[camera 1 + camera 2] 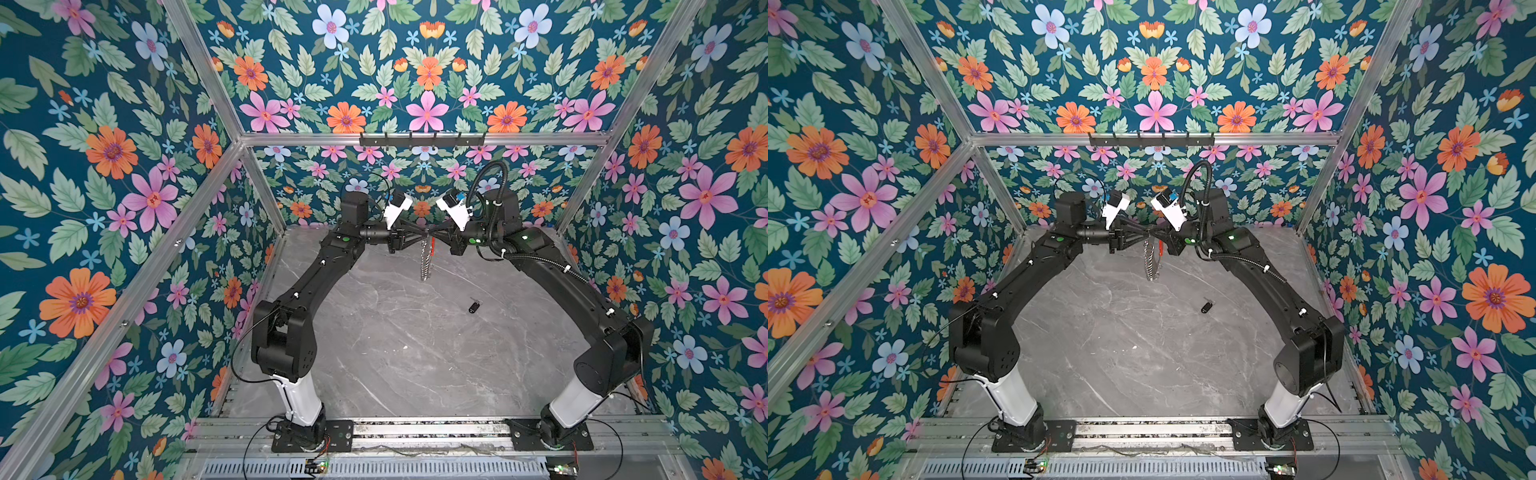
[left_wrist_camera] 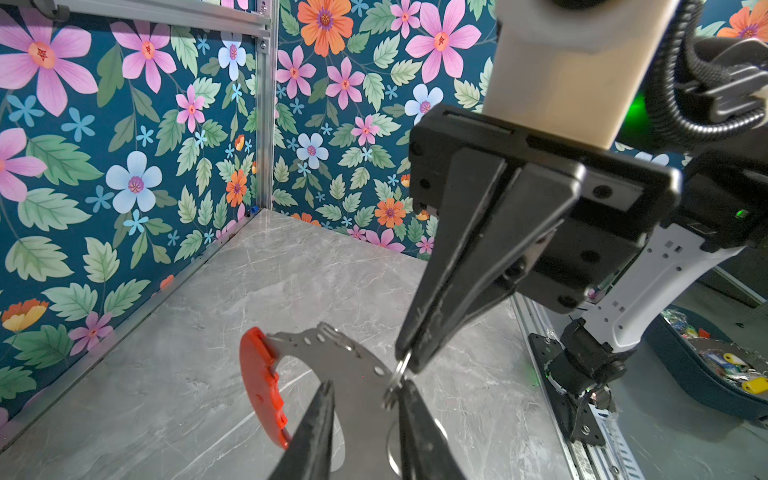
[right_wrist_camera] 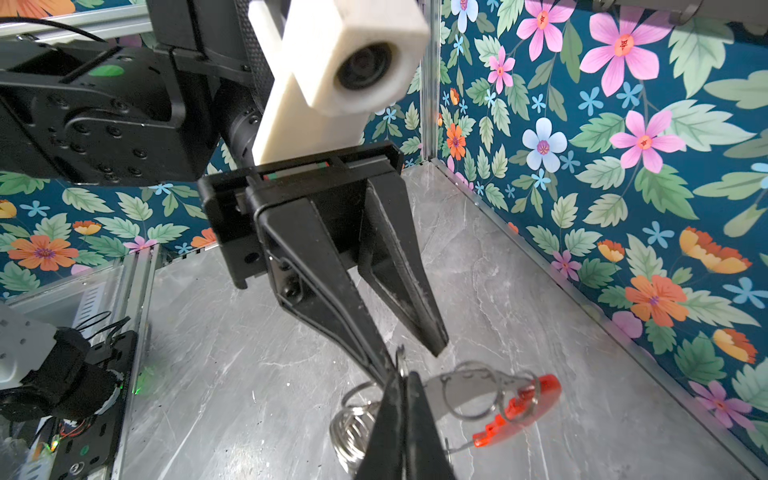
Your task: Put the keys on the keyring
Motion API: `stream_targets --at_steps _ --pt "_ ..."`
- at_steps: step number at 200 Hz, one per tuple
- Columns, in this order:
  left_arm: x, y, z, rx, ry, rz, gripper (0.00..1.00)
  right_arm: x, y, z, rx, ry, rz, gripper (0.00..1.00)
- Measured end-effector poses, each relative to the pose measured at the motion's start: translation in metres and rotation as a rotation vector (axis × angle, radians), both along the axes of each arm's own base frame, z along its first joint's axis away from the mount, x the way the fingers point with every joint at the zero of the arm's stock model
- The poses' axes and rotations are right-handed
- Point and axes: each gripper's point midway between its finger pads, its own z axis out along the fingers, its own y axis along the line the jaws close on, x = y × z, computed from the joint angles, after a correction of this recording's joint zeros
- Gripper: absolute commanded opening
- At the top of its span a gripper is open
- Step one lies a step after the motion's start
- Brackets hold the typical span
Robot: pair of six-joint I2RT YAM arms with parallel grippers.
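both top views show the keyring edge-on, a thin silver strip hanging in the air just below where the left hand and right hand meet over the far middle of the counter. only those views show the black key fob. it lies alone on the counter, nearer the camera and toward the right arm's side, well apart from both hands.

the left wrist view shows the ring's flat face. the left hand's fingers stand partly spread and are closing in front of the metal band, with the red bar off to one side. there the right hand is pressed together, pinching one small steel loop at the band's edge. the right wrist view adds a bunch of loops dangling below.
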Motion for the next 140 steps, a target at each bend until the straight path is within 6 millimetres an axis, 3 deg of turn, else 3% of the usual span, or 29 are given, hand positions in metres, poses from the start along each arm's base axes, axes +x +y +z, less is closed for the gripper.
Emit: stream_targets --at_steps 31,97,140 --pt "-0.003 0.000 0.001 -0.004 -0.002 -0.018 0.00 -0.001 0.002 0.002 0.000 -0.004 0.003 0.00" --pt "-0.006 -0.001 -0.005 -0.074 0.061 -0.009 0.00 -0.005 -0.004 0.000 0.024 0.019 -0.053 0.00" --pt "-0.007 0.003 0.013 -0.165 0.041 0.001 0.03 -0.005 -0.006 0.015 0.084 -0.010 -0.056 0.00"
